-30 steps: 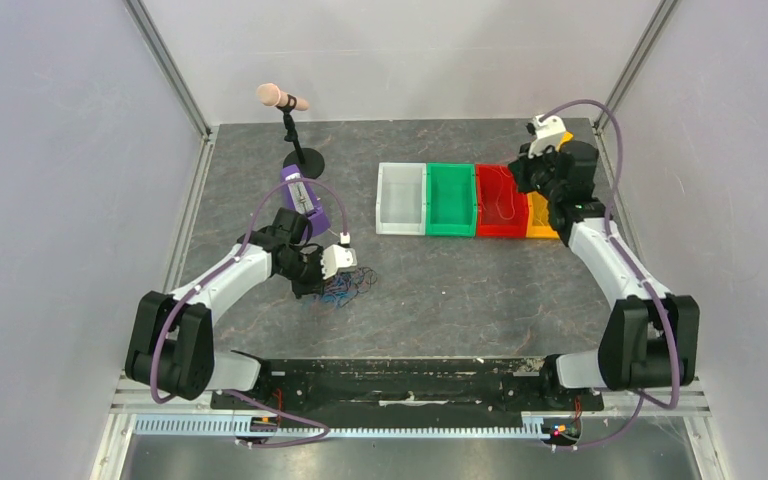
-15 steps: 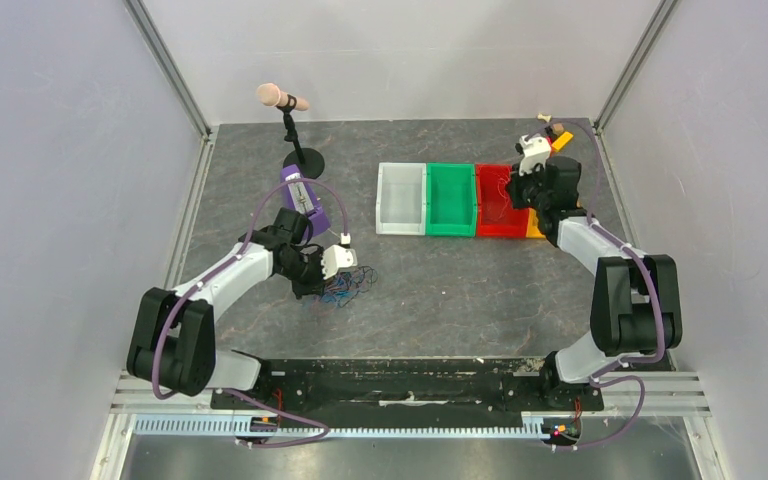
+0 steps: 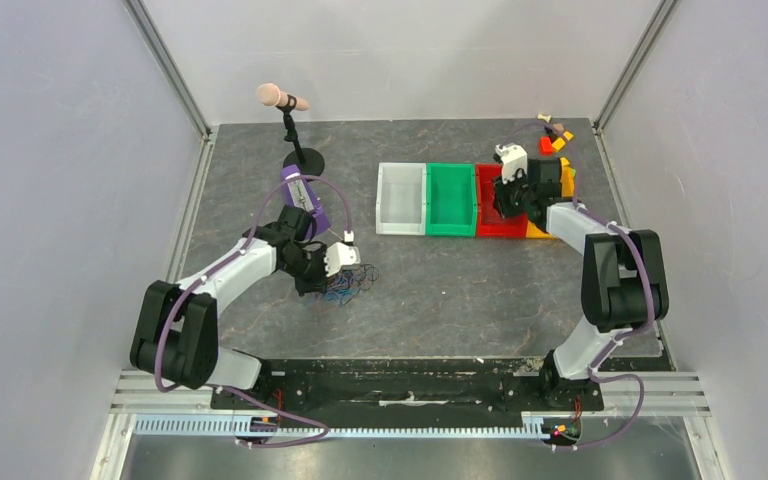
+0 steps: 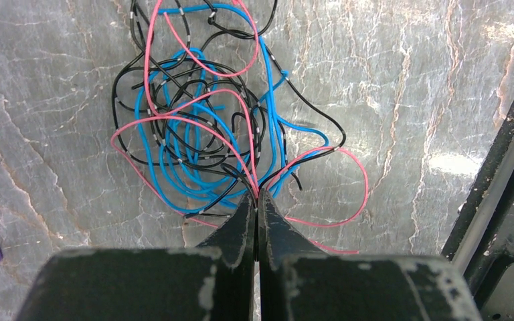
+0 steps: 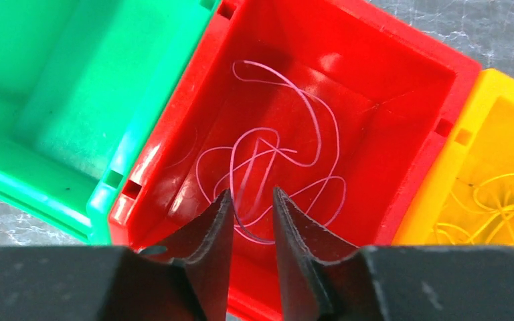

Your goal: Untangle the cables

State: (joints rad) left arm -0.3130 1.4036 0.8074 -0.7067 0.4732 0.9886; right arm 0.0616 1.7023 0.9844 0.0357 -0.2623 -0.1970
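Table (image 3: 440,290): grey, marble-patterned top that carries everything listed below.
Left arm (image 3: 225,275): reaches from its base toward the left-centre of the table, wrist low over the surface.
Right arm (image 3: 615,270): folded back on itself, wrist held above the row of bins.
Bin row: clear bin (image 3: 401,200), green bin (image 3: 450,200), red bin (image 5: 375,80) and yellow bin (image 5: 502,134), side by side and touching, right of centre.
Microphone stand (image 3: 295,135): upright at the far left, round base on the table.
Purple block (image 3: 305,195): lies just in front of the stand, beside the left arm's wrist.
Left gripper (image 4: 255,200): fingers pressed together, pinching pink and black strands of the cable tangle where they converge at the tips.
Right gripper (image 5: 249,200): fingers slightly spread with a clear gap and a pink strand between them, hanging over the near side of the red bin.
Cable tangle (image 4: 204,144): blue, black and pink wires looped over one another on the bare table, spreading away from the left fingertips, nearest strands at the tips.
Pink cable (image 5: 268,130): loose coil on the floor of the red bin, directly beneath the right fingertips.
Yellow cables (image 5: 488,200): thin loops in the yellow bin, to the side of the right gripper.
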